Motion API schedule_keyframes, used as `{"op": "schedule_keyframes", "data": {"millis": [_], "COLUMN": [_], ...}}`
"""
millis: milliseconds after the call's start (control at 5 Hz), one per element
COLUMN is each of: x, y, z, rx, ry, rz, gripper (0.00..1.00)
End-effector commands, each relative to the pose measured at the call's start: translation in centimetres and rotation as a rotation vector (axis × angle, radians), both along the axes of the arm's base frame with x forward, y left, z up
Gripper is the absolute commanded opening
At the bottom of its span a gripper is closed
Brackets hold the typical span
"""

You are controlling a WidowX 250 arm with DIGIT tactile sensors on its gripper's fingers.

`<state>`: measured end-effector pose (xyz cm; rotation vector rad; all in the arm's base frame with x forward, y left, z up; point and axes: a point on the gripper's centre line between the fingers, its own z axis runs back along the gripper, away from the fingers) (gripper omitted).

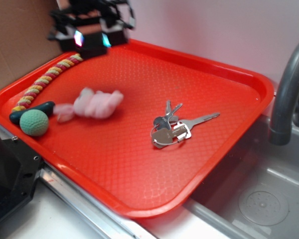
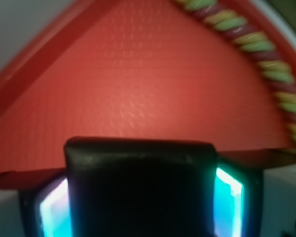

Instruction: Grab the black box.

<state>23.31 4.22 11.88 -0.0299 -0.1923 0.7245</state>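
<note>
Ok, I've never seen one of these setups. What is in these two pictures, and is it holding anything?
The exterior view looks down on a red tray beside a sink. The dark shape at top left is the robot arm's gripper, raised above the tray's far corner. On the tray lie a braided rope, a pink plush toy, a green ball, a dark green toy and keys. The wrist view comes from a camera on the arm: the black box sits clamped between the two glowing fingers.

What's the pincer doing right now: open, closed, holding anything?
Pincer: closed on the black box, which sits between its lit fingers, lifted above the red tray.
</note>
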Motion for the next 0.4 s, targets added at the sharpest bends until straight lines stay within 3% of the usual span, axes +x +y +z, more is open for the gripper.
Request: {"op": "schedule_keyframes", "data": {"millis": [0,200], "x": [-0.8,1.1], "y": [1.5,0.9], "z": [10.1,11.3], "rx": [0.026,0.020], "ry": [-0.018,0.053], "rz": [-0.405,-0.453], "gripper": [0.00,0.00]}}
